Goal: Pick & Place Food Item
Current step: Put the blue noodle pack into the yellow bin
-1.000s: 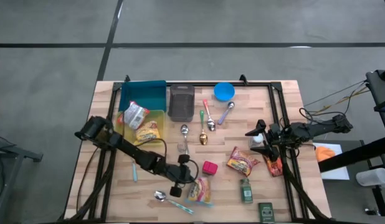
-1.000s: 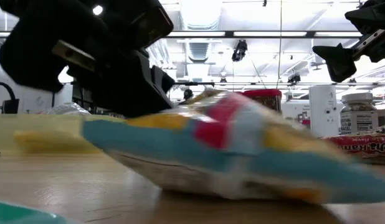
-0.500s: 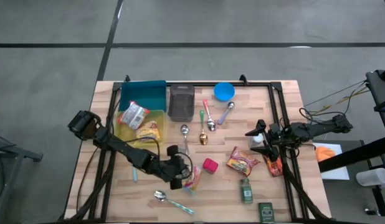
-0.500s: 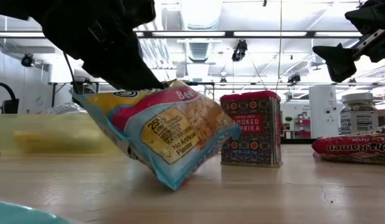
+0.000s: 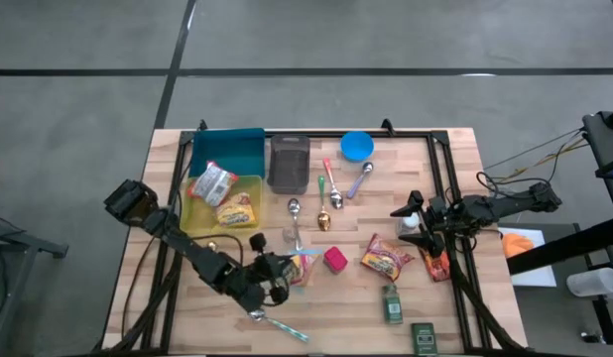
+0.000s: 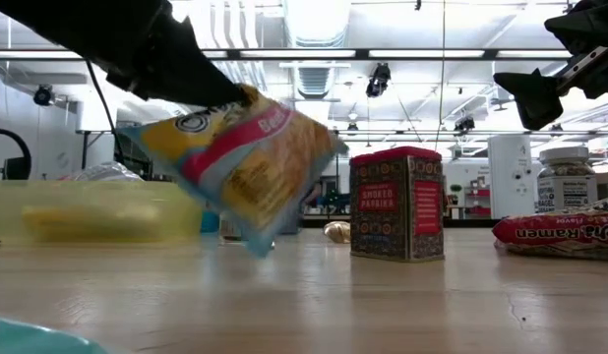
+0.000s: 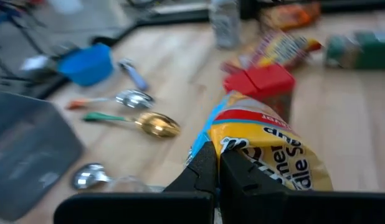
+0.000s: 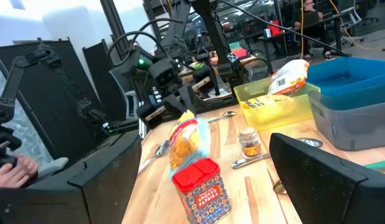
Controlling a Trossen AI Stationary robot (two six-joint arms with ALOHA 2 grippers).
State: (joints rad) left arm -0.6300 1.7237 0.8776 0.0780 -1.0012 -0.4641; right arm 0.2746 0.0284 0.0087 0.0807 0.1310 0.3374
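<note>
Pinched shut on the noodle packet [image 6: 240,157], my left gripper [image 7: 217,177] has lifted it clear of the table, beside the red paprika tin [image 6: 396,204]; the yellow bin [image 5: 249,188] seems next. My right gripper [image 5: 410,220] waits, wide open.

Grey concrete floor [image 5: 78,119]; ceiling strip lights [image 6: 314,53]; wooden table [image 5: 455,169]
</note>
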